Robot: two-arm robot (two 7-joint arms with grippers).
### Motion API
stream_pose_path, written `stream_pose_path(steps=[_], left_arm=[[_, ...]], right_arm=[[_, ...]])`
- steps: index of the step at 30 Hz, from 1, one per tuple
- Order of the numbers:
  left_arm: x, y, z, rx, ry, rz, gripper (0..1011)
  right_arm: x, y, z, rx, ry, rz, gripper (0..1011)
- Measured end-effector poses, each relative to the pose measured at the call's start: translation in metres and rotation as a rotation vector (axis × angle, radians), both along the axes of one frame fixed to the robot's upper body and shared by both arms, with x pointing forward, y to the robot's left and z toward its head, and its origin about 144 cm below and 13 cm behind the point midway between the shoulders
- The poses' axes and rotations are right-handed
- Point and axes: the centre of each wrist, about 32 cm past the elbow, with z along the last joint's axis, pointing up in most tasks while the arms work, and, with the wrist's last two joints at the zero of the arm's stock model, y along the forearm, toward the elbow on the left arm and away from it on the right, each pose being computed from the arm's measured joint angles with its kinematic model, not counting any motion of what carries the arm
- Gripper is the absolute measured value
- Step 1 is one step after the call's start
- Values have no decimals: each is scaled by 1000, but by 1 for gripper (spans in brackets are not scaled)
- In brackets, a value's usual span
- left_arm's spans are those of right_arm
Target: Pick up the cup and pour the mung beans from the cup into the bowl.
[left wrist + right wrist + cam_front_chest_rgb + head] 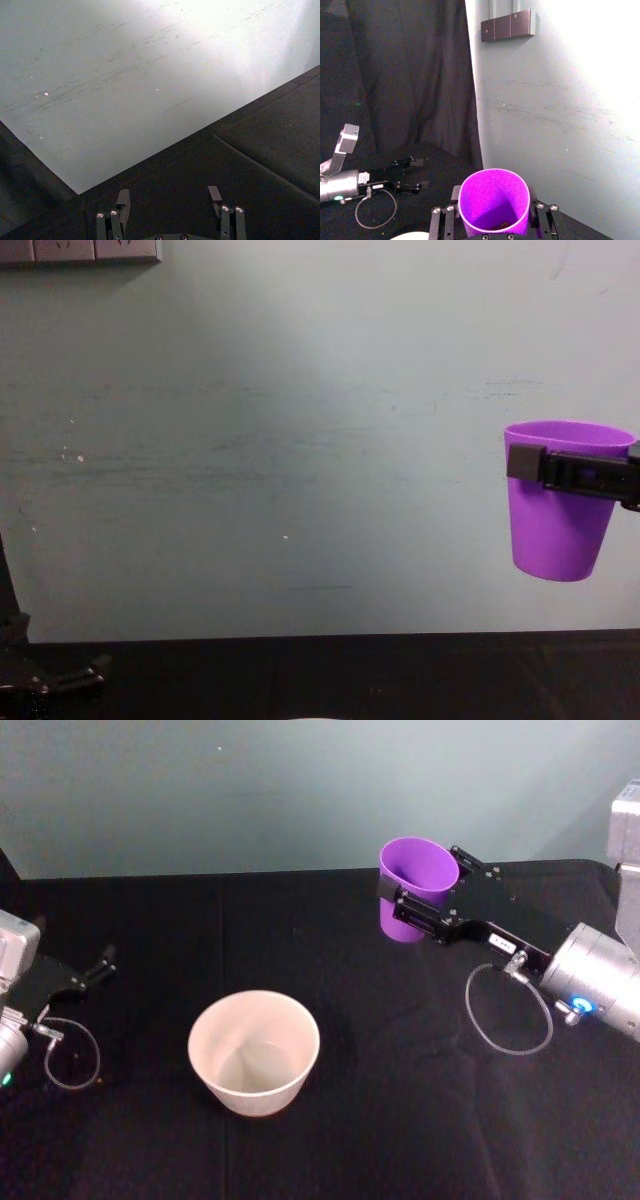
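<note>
In the upper right of the head view, the right pincer point(435, 890) was clamped on the cup point(418, 870), one finger on either side of its wall just below the rim. The cup was purple, upright and mouth up. In the chest view, at the right edge of the frame, the cup point(558, 530) hung well clear of the surface point(330, 670), its base in the air against the pale wall point(280, 440), with the right pincer point(575, 472) across its upper part. In the right wrist view the cup point(493, 200) sat between the two fingers point(442, 220), and a few small dark grains point(502, 226) lay at its bottom; what they were could not be told.

The bowl point(250, 1090) stood on the black surface point(400, 1120) at the lower centre of the head view, below and to the left of the cup and well apart from it. It was whitish, upright, and pale inside.

The left pincer point(100, 965) lay low at the left edge of the head view, near the surface and well apart from the bowl. In the left wrist view the left pincer point(169, 197) stood wide, with nothing between its fingers point(123, 200).
</note>
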Motion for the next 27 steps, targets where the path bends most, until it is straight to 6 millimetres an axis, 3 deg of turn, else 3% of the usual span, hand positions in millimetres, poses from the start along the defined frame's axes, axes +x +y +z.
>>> stream_pose_path(steps=[27], left_arm=[[0,0,0,0,0,0,1011]], right_arm=[[0,0,0,0,0,0,738]])
